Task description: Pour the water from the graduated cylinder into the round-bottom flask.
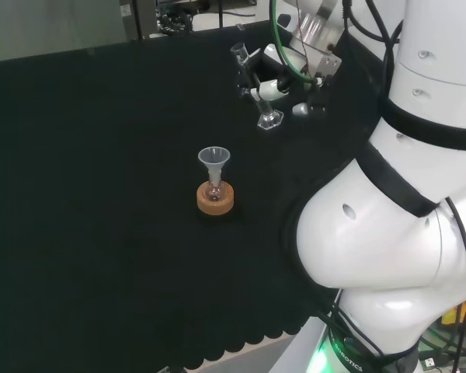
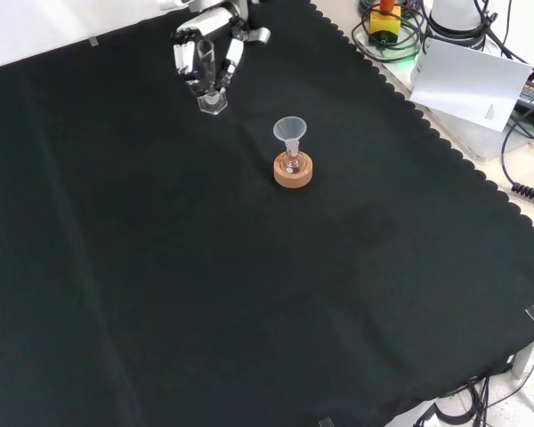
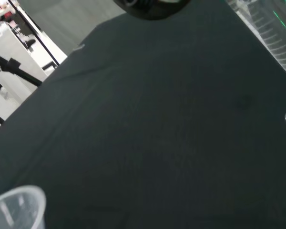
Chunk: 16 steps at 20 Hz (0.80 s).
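Observation:
A clear graduated cylinder [image 1: 251, 84] with a hexagonal foot leans at the far side of the cloth in the head view. My hand [image 1: 286, 71] is shut on its middle, fingers curled round the tube. In the front view the hand [image 2: 215, 34] holds the cylinder [image 2: 206, 78] at the top of the cloth, its foot low over the cloth. The small round-bottom flask [image 1: 213, 189] stands in a cork ring [image 1: 216, 200] with a clear funnel [image 1: 214, 158] in its neck, nearer and to the left of the cylinder in the head view. The wrist view shows the funnel's rim [image 3: 14, 210] and the cylinder's wall [image 3: 271, 33]. I cannot tell the water level.
The black cloth [image 2: 249, 294] spreads wide around the flask [image 2: 291, 163]. A white sheet of paper [image 2: 472, 84] and cables lie beyond the cloth's scalloped edge at the front view's right. The arm's white links [image 1: 388, 217] stand at the head view's right.

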### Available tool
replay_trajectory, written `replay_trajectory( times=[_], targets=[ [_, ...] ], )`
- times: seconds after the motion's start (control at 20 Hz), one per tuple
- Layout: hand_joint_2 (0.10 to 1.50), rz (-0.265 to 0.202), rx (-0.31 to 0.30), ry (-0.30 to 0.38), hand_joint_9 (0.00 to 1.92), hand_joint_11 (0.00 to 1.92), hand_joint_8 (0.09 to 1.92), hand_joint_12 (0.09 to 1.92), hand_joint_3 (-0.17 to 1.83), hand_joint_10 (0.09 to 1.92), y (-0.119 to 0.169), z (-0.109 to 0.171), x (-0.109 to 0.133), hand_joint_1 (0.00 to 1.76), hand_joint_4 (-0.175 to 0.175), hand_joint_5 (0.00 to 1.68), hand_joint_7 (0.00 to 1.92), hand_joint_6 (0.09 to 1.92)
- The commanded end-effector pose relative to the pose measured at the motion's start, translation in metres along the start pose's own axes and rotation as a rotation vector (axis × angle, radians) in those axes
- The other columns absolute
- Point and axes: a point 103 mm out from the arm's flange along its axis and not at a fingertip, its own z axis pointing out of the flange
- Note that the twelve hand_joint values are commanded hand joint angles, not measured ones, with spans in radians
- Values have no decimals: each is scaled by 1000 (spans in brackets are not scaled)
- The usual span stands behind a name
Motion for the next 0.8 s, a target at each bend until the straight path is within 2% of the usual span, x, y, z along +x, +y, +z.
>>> replay_trajectory(
  times=[0.05, 0.2, 0.4, 0.6, 0.8],
  targets=[
    [1040, 39, 52, -61, 1464, 1199, 541, 739, -24, 87, -43, -8, 14, 1262, 29, 1152, 1235, 819],
    [1040, 53, 89, -79, 1464, 1199, 540, 739, -24, 87, -57, -8, 20, 1262, 28, 1152, 1235, 819],
    [1040, 67, 172, -127, 1464, 1200, 539, 739, -25, 87, -78, -3, 25, 1262, 28, 1152, 1235, 819],
    [1040, 67, 263, -164, 1464, 1201, 539, 739, -25, 87, -92, 7, 25, 1262, 28, 1153, 1235, 818],
    [1040, 73, 321, -174, 1464, 1202, 538, 739, -25, 87, -103, 15, 21, 1262, 28, 1154, 1235, 817]
  ],
)
